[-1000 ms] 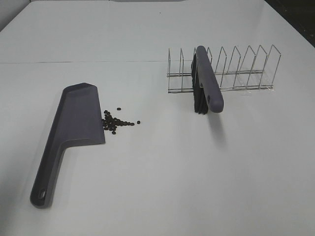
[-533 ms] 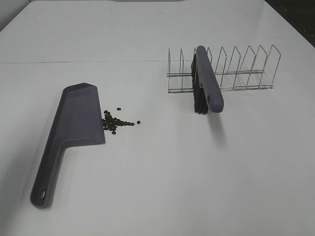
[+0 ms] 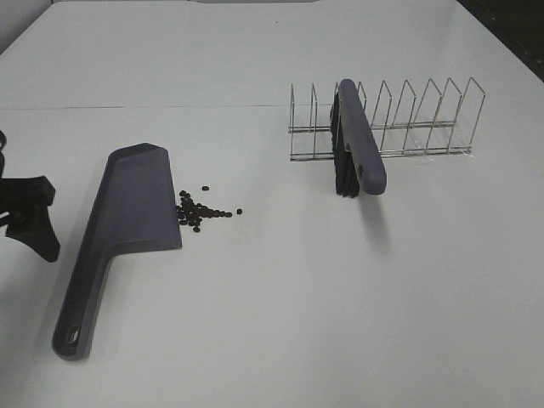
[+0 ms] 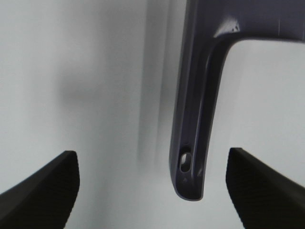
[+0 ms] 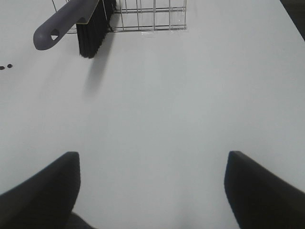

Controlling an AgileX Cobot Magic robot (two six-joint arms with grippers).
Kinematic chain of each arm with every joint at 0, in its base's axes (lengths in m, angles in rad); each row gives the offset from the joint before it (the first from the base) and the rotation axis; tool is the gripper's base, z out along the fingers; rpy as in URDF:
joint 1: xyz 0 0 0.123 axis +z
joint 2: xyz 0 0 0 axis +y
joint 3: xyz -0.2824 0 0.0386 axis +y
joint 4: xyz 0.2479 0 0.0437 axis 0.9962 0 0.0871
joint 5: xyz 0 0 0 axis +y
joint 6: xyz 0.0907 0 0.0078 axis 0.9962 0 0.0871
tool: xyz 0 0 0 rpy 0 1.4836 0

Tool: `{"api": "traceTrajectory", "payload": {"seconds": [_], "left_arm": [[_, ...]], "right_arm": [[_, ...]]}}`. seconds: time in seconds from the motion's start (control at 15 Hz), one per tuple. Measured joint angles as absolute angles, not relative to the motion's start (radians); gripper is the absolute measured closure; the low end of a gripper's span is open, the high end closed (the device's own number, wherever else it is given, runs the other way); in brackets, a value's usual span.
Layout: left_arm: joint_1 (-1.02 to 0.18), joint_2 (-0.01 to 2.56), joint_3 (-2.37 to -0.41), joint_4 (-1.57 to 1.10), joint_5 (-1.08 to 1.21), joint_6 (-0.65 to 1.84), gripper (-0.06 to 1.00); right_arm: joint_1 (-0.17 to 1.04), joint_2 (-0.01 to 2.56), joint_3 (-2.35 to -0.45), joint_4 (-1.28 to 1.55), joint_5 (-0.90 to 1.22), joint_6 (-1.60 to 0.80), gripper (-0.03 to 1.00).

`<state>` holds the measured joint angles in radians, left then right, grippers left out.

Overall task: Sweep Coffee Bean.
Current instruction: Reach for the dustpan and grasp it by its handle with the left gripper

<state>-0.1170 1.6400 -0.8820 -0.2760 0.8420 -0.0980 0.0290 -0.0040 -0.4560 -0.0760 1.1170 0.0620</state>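
The grey-purple dustpan (image 3: 136, 204) lies flat at the left, its handle pointing to the table's front. Several coffee beans (image 3: 201, 212) lie in a small heap against its right edge. The brush (image 3: 359, 146) stands on its black bristles in a wire rack (image 3: 425, 127). My left gripper (image 3: 49, 223) is open and empty at the left edge, just left of the dustpan handle. In the left wrist view the handle end (image 4: 193, 143) lies ahead between the open fingers (image 4: 43, 186). My right gripper (image 5: 152, 191) is open and empty, with the brush (image 5: 71, 24) and two beans (image 5: 5, 67) far ahead.
The white table (image 3: 280, 323) has a seam line across the back. The wire rack (image 5: 147, 14) has several empty slots right of the brush. A dark area lies past the table's far right corner.
My left gripper has come into the exterior view from the left edge, beside the dustpan handle. The dustpan, beans and brush have not moved.
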Motion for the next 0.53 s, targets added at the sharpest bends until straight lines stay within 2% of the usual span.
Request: {"api": "traceTrajectory", "payload": {"seconds": [0.2,0.53], "left_arm": [[-0.186,1.702,-0.890,-0.283,0.783,-0.141,0.18],[-0.210,1.829,-0.986,-0.281,0.783,-0.204,0.18]], "right_arm": [[0.029,-0.004,-0.456,-0.076,1.117,0.062,0.20],[0.029,-0.004,-0.456,-0.076,1.117,0.062,0.20]]}}
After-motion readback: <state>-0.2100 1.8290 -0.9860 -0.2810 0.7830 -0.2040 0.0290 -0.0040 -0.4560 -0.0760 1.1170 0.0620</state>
